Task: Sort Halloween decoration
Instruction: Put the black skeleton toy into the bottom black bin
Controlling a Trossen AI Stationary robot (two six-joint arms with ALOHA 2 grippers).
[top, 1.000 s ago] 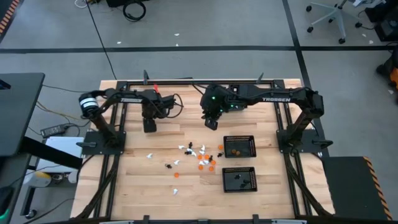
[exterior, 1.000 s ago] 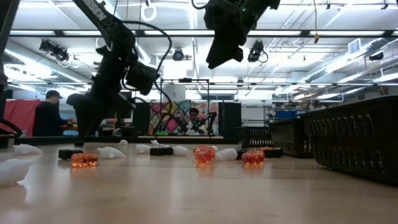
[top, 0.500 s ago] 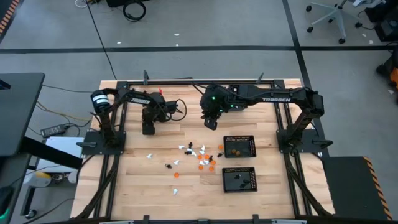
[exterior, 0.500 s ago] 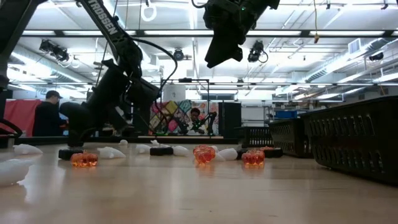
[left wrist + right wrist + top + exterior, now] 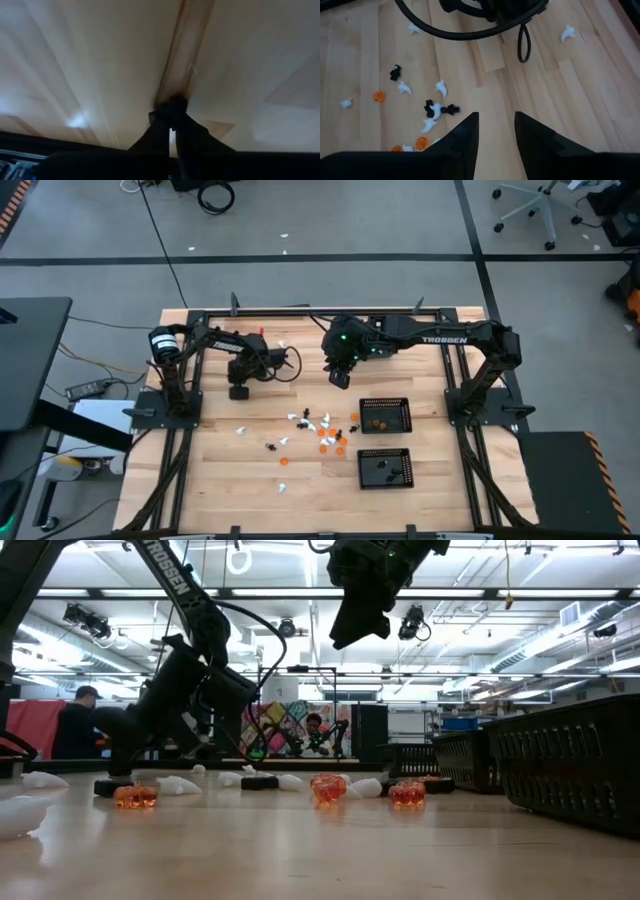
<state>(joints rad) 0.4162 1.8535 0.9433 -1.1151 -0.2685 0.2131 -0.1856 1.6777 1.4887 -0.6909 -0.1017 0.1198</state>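
The Halloween decoration lies loose in the middle of the wooden table: white figures (image 5: 305, 420), orange ones (image 5: 326, 445) and black ones (image 5: 270, 447). The right wrist view shows them too, white (image 5: 441, 88), orange (image 5: 379, 96) and black (image 5: 395, 72). My left gripper (image 5: 238, 392) is low over the bare far-left boards, near a lone white figure but away from the other figures. Its fingers (image 5: 170, 106) are shut with nothing showing between them. My right gripper (image 5: 341, 379) hangs high above the table's far middle, open (image 5: 495, 122) and empty. My left gripper points its shut fingertips (image 5: 172, 102) down at a seam of the table board. I cannot tell whether they touch the wood.
Two black mesh trays stand right of the figures: the far one (image 5: 385, 401) holds orange figures, the near one (image 5: 385, 451) black ones. In the low view a tray wall (image 5: 570, 765) rises at the right. A dark cable (image 5: 470, 30) loops over the far boards. People are behind the table.
My left gripper has come down toward the table and a little toward its near edge, while the arm's base has turned. The right arm and the figures have stayed where they were.
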